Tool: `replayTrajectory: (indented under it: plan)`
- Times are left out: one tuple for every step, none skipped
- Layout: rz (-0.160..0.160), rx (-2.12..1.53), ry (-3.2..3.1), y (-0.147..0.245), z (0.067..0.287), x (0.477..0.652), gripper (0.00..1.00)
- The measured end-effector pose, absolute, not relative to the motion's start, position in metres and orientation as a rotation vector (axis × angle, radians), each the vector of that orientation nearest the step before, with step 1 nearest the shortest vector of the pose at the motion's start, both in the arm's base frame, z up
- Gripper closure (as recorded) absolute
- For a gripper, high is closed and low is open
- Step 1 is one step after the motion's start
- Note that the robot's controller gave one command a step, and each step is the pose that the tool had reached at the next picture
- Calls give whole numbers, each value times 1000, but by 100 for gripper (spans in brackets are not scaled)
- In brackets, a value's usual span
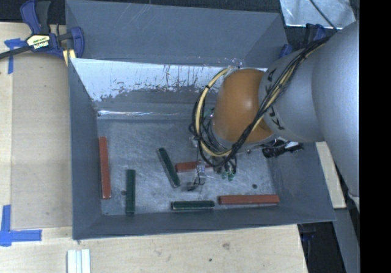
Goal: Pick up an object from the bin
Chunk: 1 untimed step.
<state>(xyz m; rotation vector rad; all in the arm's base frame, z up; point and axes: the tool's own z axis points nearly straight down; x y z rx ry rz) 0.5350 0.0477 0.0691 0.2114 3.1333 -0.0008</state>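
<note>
My gripper [197,179] hangs low over the middle of the bin floor, below the arm's orange cover. A short red-brown stick [186,167] lies right at its left side, with its right end hidden under the gripper. A dark green stick [168,168] lies tilted just left of that one. Along the front wall, below the gripper, lies another dark green stick [192,205], and a longer red-brown stick [248,200] lies to its right.
At the left side of the bin floor a long red-brown stick [105,168] lies along the wall, with a dark green stick [130,191] beside it. The arm and its cables cover the right part of the bin.
</note>
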Motion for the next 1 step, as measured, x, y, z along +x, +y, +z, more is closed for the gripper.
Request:
replayTrajectory:
  plan:
    - [1,210,3126,48,71,537,100]
